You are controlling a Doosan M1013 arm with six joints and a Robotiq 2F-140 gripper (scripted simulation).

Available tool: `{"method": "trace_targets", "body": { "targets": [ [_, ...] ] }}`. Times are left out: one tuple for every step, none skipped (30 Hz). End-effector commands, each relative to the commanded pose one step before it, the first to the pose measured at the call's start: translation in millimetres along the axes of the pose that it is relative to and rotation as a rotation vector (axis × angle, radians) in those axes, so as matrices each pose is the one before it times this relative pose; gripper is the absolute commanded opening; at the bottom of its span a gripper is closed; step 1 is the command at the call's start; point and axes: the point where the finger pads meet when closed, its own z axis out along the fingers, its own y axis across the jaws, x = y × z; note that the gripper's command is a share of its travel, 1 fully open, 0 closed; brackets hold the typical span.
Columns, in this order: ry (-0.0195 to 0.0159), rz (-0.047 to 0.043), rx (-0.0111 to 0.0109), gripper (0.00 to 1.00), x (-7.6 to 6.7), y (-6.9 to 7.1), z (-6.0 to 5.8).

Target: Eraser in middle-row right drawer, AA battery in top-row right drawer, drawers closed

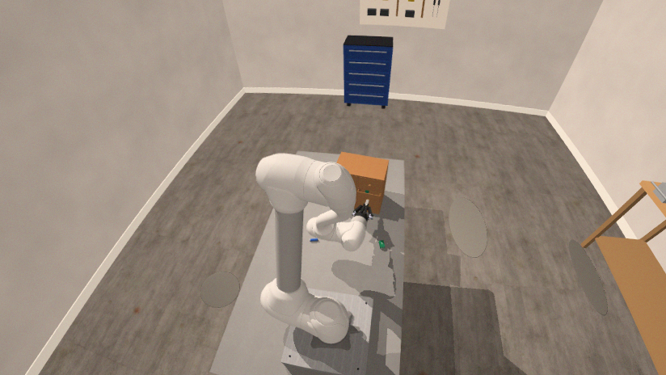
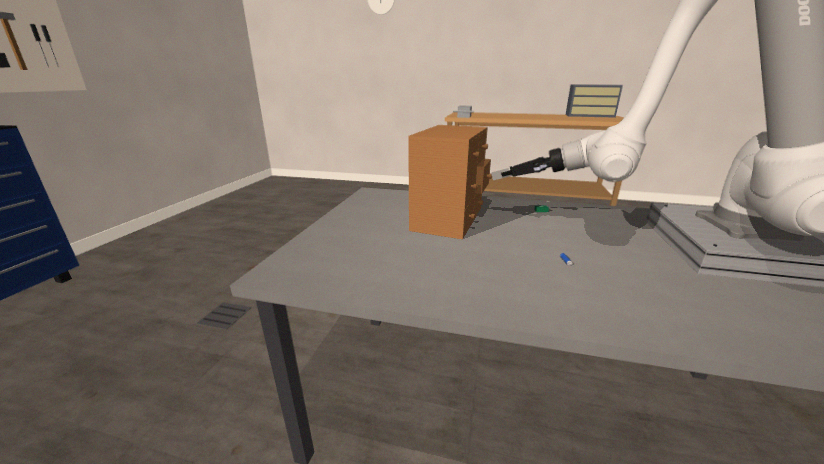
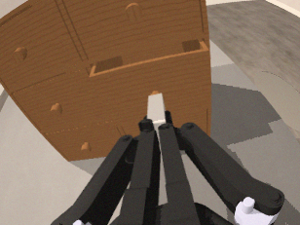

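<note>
The small wooden chest (image 1: 365,176) stands at the far end of the grey table. Its middle-row right drawer (image 3: 151,81) sticks out a little, and a small green thing (image 1: 367,191) shows inside it from above. My gripper (image 3: 157,104) is shut and empty. Its pale fingertips are right at that drawer's front, over the spot where the knob sits; I cannot tell whether they touch. The gripper also shows in the exterior view (image 2: 506,171). The blue AA battery (image 2: 566,259) (image 1: 314,240) lies on the table left of the arm. The other drawers look pushed in.
The robot's base plate (image 2: 743,247) takes up the near end of the table. The table's right edge is close to the chest.
</note>
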Motion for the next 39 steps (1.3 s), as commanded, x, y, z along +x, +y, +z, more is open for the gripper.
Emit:
{"method": "trace_targets", "body": {
  "targets": [
    [0.00013,0.00019,0.00007,0.0,2.17,-0.03,5.71],
    [0.0,0.0,0.0,0.0,0.43,0.0,1.17],
    [0.0,0.0,0.0,0.0,0.41,0.0,1.12],
    [0.0,0.0,0.0,0.0,0.39,0.0,1.08],
    [0.0,0.0,0.0,0.0,0.37,0.0,1.03],
    [0.0,0.0,0.0,0.0,0.0,0.0,0.0],
    [0.0,0.0,0.0,0.0,0.0,0.0,0.0],
    [0.0,0.0,0.0,0.0,0.36,0.0,0.98],
    [0.0,0.0,0.0,0.0,0.34,0.0,0.93],
    [0.0,0.0,0.0,0.0,0.32,0.0,0.88],
    [0.0,0.0,0.0,0.0,0.3,0.0,0.83],
    [0.0,0.0,0.0,0.0,0.28,0.0,0.78],
    [0.0,0.0,0.0,0.0,0.26,0.0,0.73],
    [0.0,0.0,0.0,0.0,0.25,0.0,0.68],
    [0.0,0.0,0.0,0.0,0.23,0.0,0.63],
    [0.0,0.0,0.0,0.0,0.21,0.0,0.58],
    [0.0,0.0,0.0,0.0,0.19,0.0,0.53],
    [0.0,0.0,0.0,0.0,0.17,0.0,0.48],
    [0.0,0.0,0.0,0.0,0.16,0.0,0.43],
    [0.0,0.0,0.0,0.0,0.14,0.0,0.39],
    [0.0,0.0,0.0,0.0,0.12,0.0,0.34],
    [0.0,0.0,0.0,0.0,0.11,0.0,0.3],
    [0.0,0.0,0.0,0.0,0.0,0.0,0.0],
    [0.0,0.0,0.0,0.0,0.0,0.0,0.0],
    [0.0,0.0,0.0,0.0,0.09,0.0,0.26],
    [0.0,0.0,0.0,0.0,0.08,0.0,0.22],
    [0.0,0.0,0.0,0.0,0.07,0.0,0.18],
    [0.0,0.0,0.0,0.0,0.05,0.0,0.15],
    [0.0,0.0,0.0,0.0,0.04,0.0,0.12],
    [0.0,0.0,0.0,0.0,0.03,0.0,0.09],
    [0.0,0.0,0.0,0.0,0.02,0.0,0.07],
    [0.0,0.0,0.0,0.0,0.02,0.0,0.05],
    [0.0,0.0,0.0,0.0,0.01,0.0,0.03],
    [0.0,0.0,0.0,0.0,0.01,0.0,0.01],
    [0.0,0.0,0.0,0.0,0.0,0.0,0.01],
    [0.0,0.0,0.0,0.0,0.0,0.0,0.0],
    [0.0,0.0,0.0,0.0,0.0,0.0,0.0],
    [0.0,0.0,0.0,0.0,0.0,0.0,0.0],
    [0.0,0.0,0.0,0.0,0.0,0.0,0.0]
  ]
}}
